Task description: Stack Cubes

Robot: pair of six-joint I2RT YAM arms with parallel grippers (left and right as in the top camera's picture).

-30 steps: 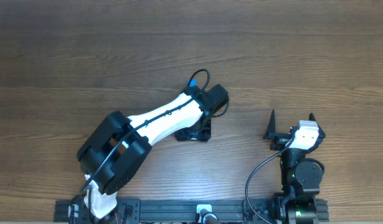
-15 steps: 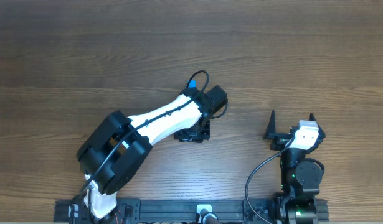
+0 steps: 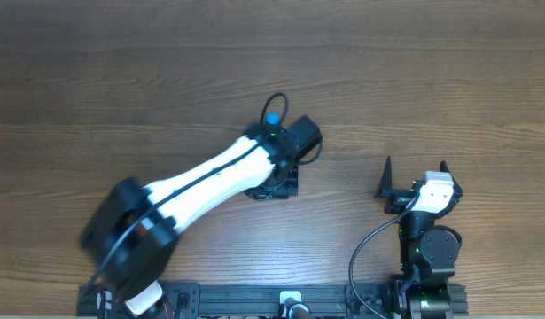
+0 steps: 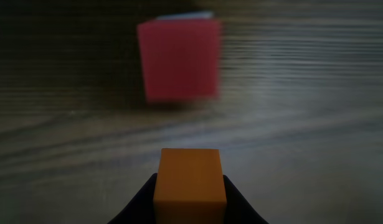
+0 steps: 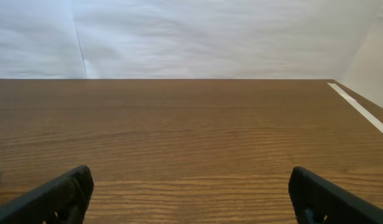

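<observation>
Where the left claw (image 4: 190, 188) sits: over the middle of the table (image 3: 121, 71), at the end of its white-shelled arm (image 3: 214, 173), well apart from the right claw (image 3: 415, 167).
Left claw's grip: clenched on the orange cube (image 4: 190, 175), with one dark finger (image 4: 143, 202) pressed against each side face.
Orange cube: held squarely between the left claw's fingers, upright and not tilted. Whether its underside touches the table cannot be told.
Red cube (image 4: 179, 59): ahead of the left claw, beyond the orange cube and apart from it, a little to one side of the claw's line. Its outline is blurred.
Blue cube (image 3: 272, 118): on the table just beyond the left claw, on the far side from the arm's base. In the left wrist view a thin blue strip shows along the red cube's far edge. Whether the two cubes touch cannot be told.
Right claw's state: released, its two dark fingers (image 5: 60, 196) spread wide with bare wood between them.
Right claw's place: close in front of its own base, pointing out over the table. A sliver of blue shows far off to its left.
Table: brown wood grain, running on ahead of both claws. A pale wall (image 5: 210, 37) stands beyond the table's far edge, ahead of the right claw.
</observation>
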